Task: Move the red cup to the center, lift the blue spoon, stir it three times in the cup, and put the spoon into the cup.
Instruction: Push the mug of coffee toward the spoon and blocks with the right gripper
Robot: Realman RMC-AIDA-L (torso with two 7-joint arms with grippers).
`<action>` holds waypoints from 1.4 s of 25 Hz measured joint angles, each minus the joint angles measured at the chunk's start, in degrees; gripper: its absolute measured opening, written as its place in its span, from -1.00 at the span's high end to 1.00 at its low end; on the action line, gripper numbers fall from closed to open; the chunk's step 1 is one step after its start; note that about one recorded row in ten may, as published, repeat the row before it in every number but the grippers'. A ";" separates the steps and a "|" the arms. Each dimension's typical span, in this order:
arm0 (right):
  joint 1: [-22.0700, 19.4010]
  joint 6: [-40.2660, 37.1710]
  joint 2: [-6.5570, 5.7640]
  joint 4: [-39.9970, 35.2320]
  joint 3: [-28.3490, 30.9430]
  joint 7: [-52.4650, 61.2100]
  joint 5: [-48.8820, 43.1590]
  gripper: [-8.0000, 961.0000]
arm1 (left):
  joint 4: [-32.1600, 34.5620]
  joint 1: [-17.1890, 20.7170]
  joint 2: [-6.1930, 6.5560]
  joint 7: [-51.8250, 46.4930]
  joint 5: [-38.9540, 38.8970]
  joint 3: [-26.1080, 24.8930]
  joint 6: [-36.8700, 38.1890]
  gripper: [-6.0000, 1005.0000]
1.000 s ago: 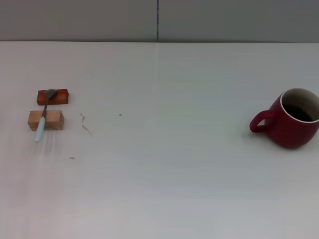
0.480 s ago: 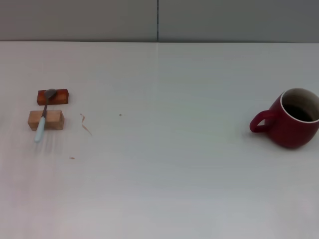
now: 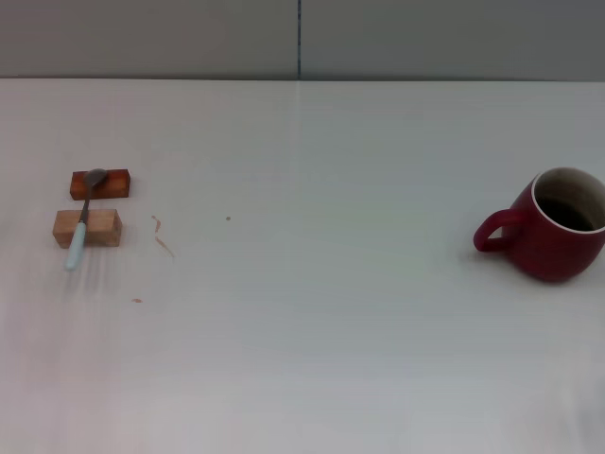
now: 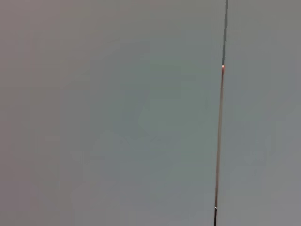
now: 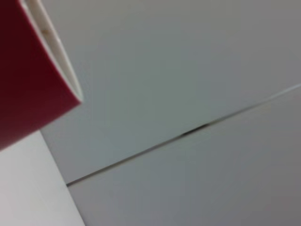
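The red cup (image 3: 558, 225) stood at the far right edge of the white table (image 3: 312, 359), partly cut off by the frame, with its loop handle pointing left toward the middle. The blue spoon (image 3: 81, 221) lay well apart from it on the far left, propped across two small blocks: its grey bowl rested on the reddish-brown block (image 3: 100, 183), and its pale handle crossed the light wooden block (image 3: 87, 228) and overhung the near side. A few small reddish flecks (image 3: 162, 237) marked the table just right of the blocks.

Neither gripper appeared in the head view, so the state of the jaws could not be told for either arm. The right wrist view showed the cup's red wall and pale rim (image 5: 33, 70) close by, which suggested the right arm was near it; the left wrist view showed only a grey wall with a seam (image 4: 220, 141).

No step seemed done yet. The cup sat so near the table's right side that a clumsy grasp could tip it or push it off. The spoon, balanced on the blocks, could roll or slide off them if nudged, and the blocks themselves might shift.
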 joint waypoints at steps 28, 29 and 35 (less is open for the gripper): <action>4.36 16.89 -0.13 5.18 -12.06 -5.24 0.01 0.87 | -0.79 0.62 0.08 -0.09 0.00 -0.14 1.86 -0.66; 4.36 16.89 -0.13 5.18 -12.06 -5.24 0.01 0.87 | -0.79 0.62 0.08 -0.09 0.00 -0.14 1.86 -0.66; 5.21 18.68 -0.10 6.27 -12.14 -5.25 0.01 0.87 | -0.79 0.53 0.15 -0.09 0.00 -0.14 1.86 -0.66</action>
